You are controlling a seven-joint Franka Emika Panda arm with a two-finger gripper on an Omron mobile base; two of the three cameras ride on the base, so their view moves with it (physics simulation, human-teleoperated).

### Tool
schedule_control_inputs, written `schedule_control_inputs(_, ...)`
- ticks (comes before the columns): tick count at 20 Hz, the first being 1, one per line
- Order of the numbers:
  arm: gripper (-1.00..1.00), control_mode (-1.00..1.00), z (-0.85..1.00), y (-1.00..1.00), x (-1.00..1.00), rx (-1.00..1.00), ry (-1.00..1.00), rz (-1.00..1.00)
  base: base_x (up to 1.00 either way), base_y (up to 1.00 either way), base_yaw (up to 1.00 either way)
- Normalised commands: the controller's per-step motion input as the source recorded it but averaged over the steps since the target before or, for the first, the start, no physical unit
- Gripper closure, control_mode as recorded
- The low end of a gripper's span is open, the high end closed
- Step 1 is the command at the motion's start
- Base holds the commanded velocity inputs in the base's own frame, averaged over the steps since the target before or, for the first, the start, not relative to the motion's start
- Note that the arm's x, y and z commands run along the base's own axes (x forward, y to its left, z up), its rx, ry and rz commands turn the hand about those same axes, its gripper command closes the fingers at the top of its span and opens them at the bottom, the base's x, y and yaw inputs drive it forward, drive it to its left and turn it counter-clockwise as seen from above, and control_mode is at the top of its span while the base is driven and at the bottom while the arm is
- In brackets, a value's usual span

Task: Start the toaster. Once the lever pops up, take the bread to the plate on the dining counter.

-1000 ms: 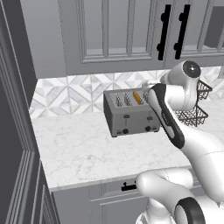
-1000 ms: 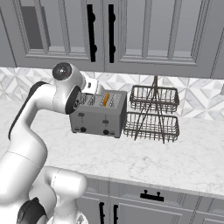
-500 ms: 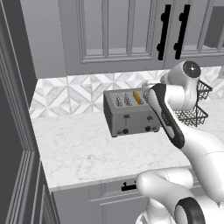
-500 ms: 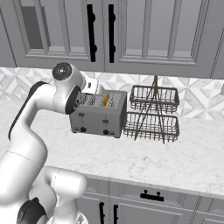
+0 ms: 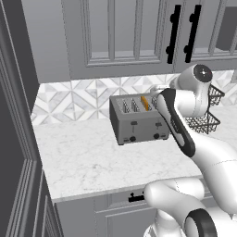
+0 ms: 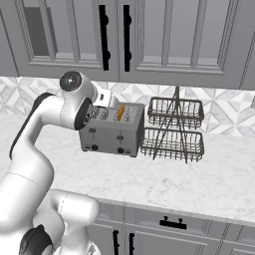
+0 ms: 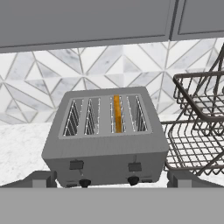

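Toaster stands on the marble counter against the tiled backsplash, just left of a two-tier wire basket. Bread sits upright in the third slot from the left, its top edge showing. Gripper hangs in front of and above the toaster, fingers spread fully apart, holding nothing and touching nothing.

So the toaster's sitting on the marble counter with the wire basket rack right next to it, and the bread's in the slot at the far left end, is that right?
Not quite. The bread sits in the third slot from the left, as the hand view shows looking down on the toaster. The rest holds: the toaster stands on the marble counter with the two-tier wire basket rack right beside it.
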Motion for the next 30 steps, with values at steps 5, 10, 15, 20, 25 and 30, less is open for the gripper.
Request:
schedule_control_inputs(5, -1.0, -1.0, 0.0, 0.0, 0.0, 0.0, 0.0, 0.0, 0.0, 0.0, 0.0)
schedule_control_inputs(10, -1.0, -1.0, 0.0, 0.0, 0.0, 0.0, 0.0, 0.0, 0.0, 0.0, 0.0)
schedule_control_inputs(15, -1.0, -1.0, 0.0, 0.0, 0.0, 0.0, 0.0, 0.0, 0.0, 0.0, 0.0)
schedule_control_inputs(20, -1.0, -1.0, 0.0, 0.0, 0.0, 0.0, 0.0, 0.0, 0.0, 0.0, 0.0)
schedule_control_inputs(25, -1.0, -1.0, 0.0, 0.0, 0.0, 0.0, 0.0, 0.0, 0.0, 0.0, 0.0)
schedule_control_inputs(30, -1.0, -1.0, 0.0, 0.0, 0.0, 0.0, 0.0, 0.0, 0.0, 0.0, 0.0)
